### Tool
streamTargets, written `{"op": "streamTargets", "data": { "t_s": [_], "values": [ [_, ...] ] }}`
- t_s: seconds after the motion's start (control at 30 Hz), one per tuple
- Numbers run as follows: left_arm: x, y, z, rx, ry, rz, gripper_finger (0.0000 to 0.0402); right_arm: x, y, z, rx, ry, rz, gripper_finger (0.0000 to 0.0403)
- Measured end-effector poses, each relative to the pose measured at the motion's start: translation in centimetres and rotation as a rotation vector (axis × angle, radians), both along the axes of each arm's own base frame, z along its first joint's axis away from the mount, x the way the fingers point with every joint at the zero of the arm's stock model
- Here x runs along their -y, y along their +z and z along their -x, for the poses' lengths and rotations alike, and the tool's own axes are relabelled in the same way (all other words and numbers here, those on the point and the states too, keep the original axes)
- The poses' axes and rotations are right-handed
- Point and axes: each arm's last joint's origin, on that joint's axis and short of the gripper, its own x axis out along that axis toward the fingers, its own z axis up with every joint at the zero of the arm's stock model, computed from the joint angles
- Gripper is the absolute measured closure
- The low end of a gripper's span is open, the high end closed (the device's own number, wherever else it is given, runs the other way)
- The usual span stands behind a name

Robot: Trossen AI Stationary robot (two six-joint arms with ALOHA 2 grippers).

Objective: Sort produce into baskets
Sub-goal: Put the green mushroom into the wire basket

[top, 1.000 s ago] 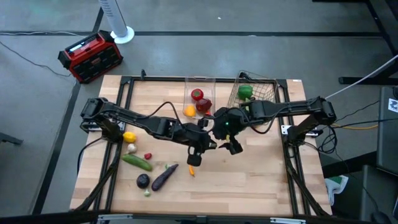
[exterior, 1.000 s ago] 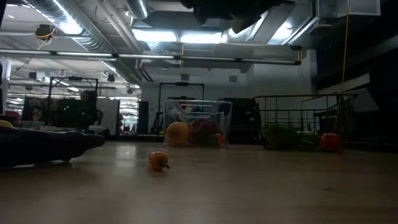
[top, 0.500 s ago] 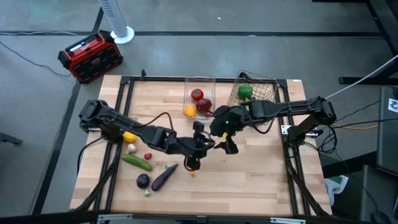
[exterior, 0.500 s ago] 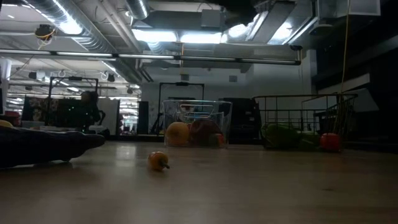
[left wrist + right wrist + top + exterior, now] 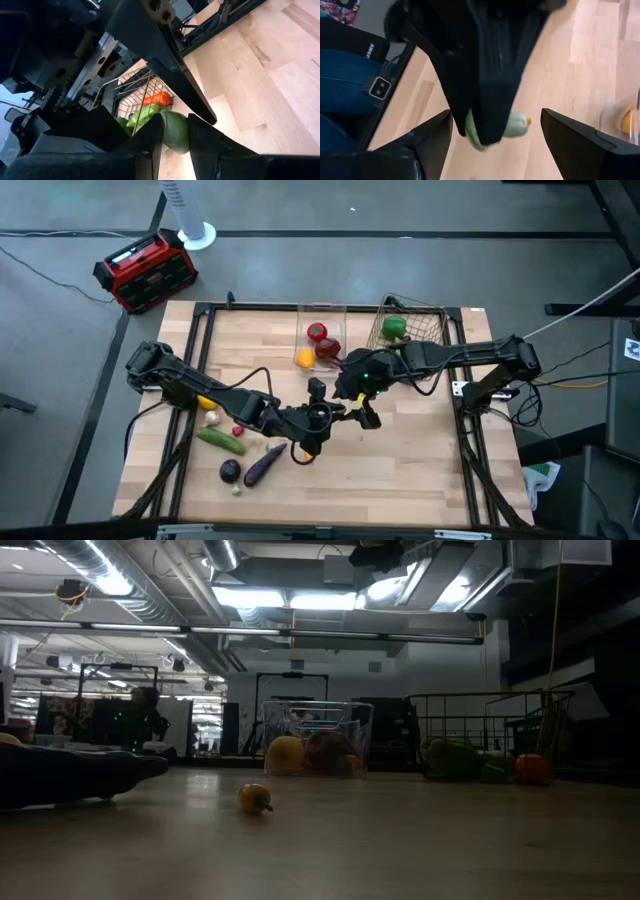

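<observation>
Small pale-green vegetable (image 5: 172,131) sitting pinched in the clenched left pincer (image 5: 322,417) above mid-bench; right pincer (image 5: 362,412) hovering just beside, fingers released. Wire basket (image 5: 412,326) standing at far edge.

clear bin (image 5: 322,320): apples, orange; wire basket (image 5: 412,320): green pepper; rest on table.

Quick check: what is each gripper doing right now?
Left gripper: closed on a small green vegetable, near the table's middle.
Right gripper: open, holding nothing, close beside the left gripper.
</observation>
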Motion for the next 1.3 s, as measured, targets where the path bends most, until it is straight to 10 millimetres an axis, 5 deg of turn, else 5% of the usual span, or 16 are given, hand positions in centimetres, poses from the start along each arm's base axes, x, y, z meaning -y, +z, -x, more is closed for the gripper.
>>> {"op": "streamTargets", "data": {
  "t_s": [0.53,1.07,1.3],
  "values": [
    [-0.3,-0.2,0.0,-0.028,-0.006,-0.028,0.0327,0.0,0.0,0.1,-0.003,0.016,-0.014,0.0233],
    [-1.3,-0.5,-0.1,-0.04,0.049,0.032,0.0205,0.1,0.0,0.1,-0.006,-0.025,0.026,0.0243],
    [-1.3,-0.5,-0.1,-0.04,0.055,0.029,0.0188,0.2,-0.2,0.2,-0.027,-0.034,0.039,0.0243]
  ]
}}
